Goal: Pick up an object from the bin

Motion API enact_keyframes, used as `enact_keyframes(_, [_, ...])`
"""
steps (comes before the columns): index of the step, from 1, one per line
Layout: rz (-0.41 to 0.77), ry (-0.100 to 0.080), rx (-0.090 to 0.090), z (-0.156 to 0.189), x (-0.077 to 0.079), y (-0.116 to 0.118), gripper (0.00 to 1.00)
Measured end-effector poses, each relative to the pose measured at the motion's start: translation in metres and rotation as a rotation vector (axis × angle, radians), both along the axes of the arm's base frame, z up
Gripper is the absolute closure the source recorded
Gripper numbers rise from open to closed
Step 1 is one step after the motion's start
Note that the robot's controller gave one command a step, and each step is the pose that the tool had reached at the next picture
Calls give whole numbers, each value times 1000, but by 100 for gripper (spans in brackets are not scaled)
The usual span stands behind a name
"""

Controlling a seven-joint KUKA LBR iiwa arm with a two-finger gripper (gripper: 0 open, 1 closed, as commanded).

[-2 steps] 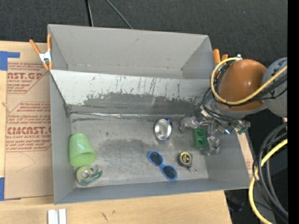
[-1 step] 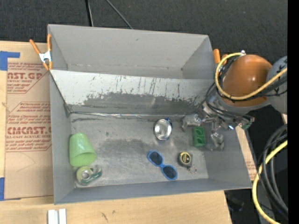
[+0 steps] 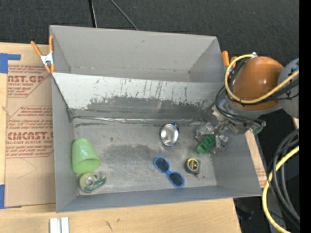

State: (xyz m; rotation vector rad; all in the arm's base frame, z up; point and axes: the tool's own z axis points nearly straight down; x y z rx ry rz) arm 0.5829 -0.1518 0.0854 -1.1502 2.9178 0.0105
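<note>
**Orange wrist cover sits highest, gripper down at 3 o'clock: confirm the grab before lifting**

Bin floor, left to right:
- 8 o'clock: light green cup on its side. Just beside it at 7, a clear greenish roll. Both are well apart from the gripper, so ignore them.
- Just off centre toward 1 o'clock: shiny silver round piece.
- 5 o'clock: blue sunglasses. Near them at 4, a small yellow-and-black disc.
- 3 o'clock, near the right wall: gripper, low over a small dark green object. They look in contact. Jaw state: cannot tell, the metalwork and the green piece blur together.

My read is that the green piece is the target and the step in hand is the close-and-lift.

To do it well:
- Centre on the green piece.
- Close fully before any upward move.
- Lift straight up; the right wall is close, so don't swing toward 3.
- The disc at 4 is the nearest neighbour, so keep clear of it.
- The piece is small and probably light, so it may slip or tilt if pinched at an edge.
</note>
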Motion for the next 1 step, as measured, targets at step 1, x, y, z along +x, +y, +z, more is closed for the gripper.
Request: enact_keyframes(1, [0, -7, -9, 126, -34, 18, 100])
